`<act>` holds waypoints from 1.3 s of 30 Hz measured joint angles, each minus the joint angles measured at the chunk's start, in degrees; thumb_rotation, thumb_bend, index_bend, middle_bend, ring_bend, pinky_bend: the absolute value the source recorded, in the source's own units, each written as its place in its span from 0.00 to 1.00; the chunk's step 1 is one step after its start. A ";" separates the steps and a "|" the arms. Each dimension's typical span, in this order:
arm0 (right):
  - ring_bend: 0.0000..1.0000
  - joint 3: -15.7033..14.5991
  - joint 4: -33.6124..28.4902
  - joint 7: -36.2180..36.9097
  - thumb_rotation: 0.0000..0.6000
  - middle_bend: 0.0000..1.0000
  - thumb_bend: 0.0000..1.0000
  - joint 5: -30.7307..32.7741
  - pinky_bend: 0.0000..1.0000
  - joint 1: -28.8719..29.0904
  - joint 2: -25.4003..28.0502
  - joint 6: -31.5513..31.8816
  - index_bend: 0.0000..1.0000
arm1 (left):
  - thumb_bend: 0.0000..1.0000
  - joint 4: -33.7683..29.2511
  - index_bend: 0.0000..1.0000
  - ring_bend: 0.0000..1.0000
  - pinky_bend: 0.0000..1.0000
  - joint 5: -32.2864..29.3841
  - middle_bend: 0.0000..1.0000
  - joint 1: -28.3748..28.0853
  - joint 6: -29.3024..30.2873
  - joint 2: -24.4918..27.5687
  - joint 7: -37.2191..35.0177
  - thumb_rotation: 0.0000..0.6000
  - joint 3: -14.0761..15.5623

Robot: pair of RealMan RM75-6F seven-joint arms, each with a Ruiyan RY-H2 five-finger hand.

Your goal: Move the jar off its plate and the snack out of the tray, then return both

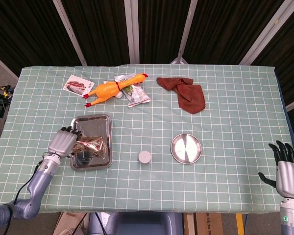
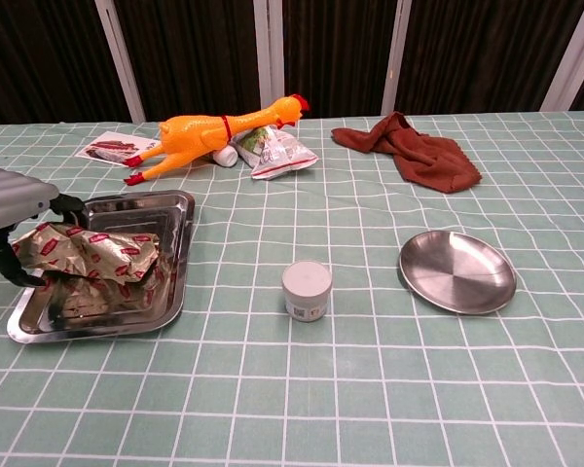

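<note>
The crinkled gold and red snack [image 1: 90, 143] lies in the steel tray [image 1: 95, 125] at the left. My left hand [image 1: 62, 142] has reached the tray's left edge and grips the snack's left end. In the chest view the left hand [image 2: 15, 209] has its fingers [image 2: 66, 204] over the snack [image 2: 92, 253] and its thumb under the end, and the snack still rests in the tray [image 2: 180, 238]. The small white jar [image 1: 144, 156] [image 2: 307, 289] stands on the cloth, left of the round steel plate [image 1: 186, 148] [image 2: 457, 270]. My right hand [image 1: 288, 171] hovers open at the table's right front corner.
At the back lie a rubber chicken [image 1: 112, 88] [image 2: 214, 131], a foil packet [image 1: 134, 93], a printed card [image 1: 78, 84] and a crumpled brown cloth [image 1: 186, 93] [image 2: 414, 151]. A green checked tablecloth [image 1: 225, 122] covers the table.
</note>
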 measured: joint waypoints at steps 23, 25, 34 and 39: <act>0.12 2.75 0.02 2.21 1.00 0.14 0.13 -0.38 0.00 -1.72 -0.35 -1.40 0.23 | 0.56 2.61 0.45 0.41 0.45 11.18 0.53 0.50 7.91 -1.11 -9.21 1.00 1.01; 0.12 2.90 -0.06 2.30 1.00 0.14 0.13 -0.30 0.00 -1.82 -0.38 -1.50 0.23 | 0.56 2.54 0.45 0.41 0.45 14.05 0.53 0.97 10.54 -0.40 -13.02 1.00 0.93; 0.12 3.74 -0.22 2.31 1.00 0.14 0.12 -0.30 0.00 -2.30 -0.61 -1.66 0.23 | 0.55 3.80 0.47 0.41 0.45 24.37 0.53 1.62 20.07 0.96 -26.23 1.00 -0.50; 0.12 4.18 0.28 2.16 1.00 0.14 0.13 -0.18 0.00 -2.37 -0.85 -1.89 0.23 | 0.55 4.92 0.47 0.41 0.45 24.72 0.53 -1.56 17.58 -1.37 -28.09 1.00 -2.35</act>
